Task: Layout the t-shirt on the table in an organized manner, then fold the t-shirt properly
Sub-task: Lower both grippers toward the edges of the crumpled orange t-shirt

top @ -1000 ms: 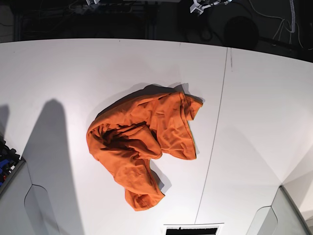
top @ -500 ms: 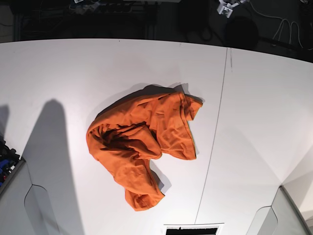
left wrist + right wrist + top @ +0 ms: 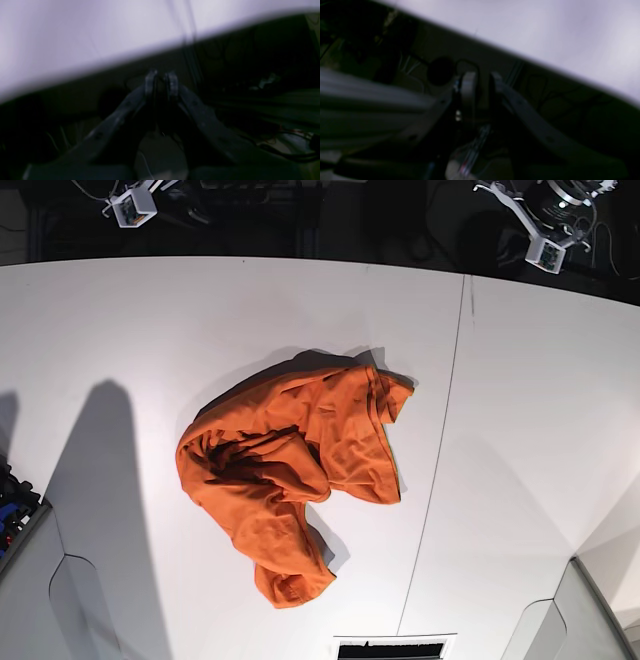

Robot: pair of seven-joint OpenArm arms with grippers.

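Note:
The orange t-shirt (image 3: pixel 290 470) lies crumpled in a heap in the middle of the white table (image 3: pixel 120 330), with one end trailing toward the near edge. Neither gripper touches it. My left gripper (image 3: pixel 545 252) hangs beyond the table's far edge at the top right, and my right gripper (image 3: pixel 130 208) beyond that edge at the top left. In the blurred left wrist view the left gripper (image 3: pixel 161 75) has its jaws almost together, with nothing between them. The right gripper (image 3: pixel 482 77) shows only a thin slit between its fingers and holds nothing. The t-shirt is out of both wrist views.
A thin dark seam (image 3: pixel 440 450) crosses the table right of the shirt. Dark clutter and cables lie past the far edge (image 3: pixel 300 220). A dark vent (image 3: pixel 392 648) sits at the near edge and a blue-and-black object (image 3: pixel 12 515) at the left edge.
Both grippers have spread outward along the far edge and risen, coming further into the base view, the left to the right and the right to the left. The t-shirt has not moved.

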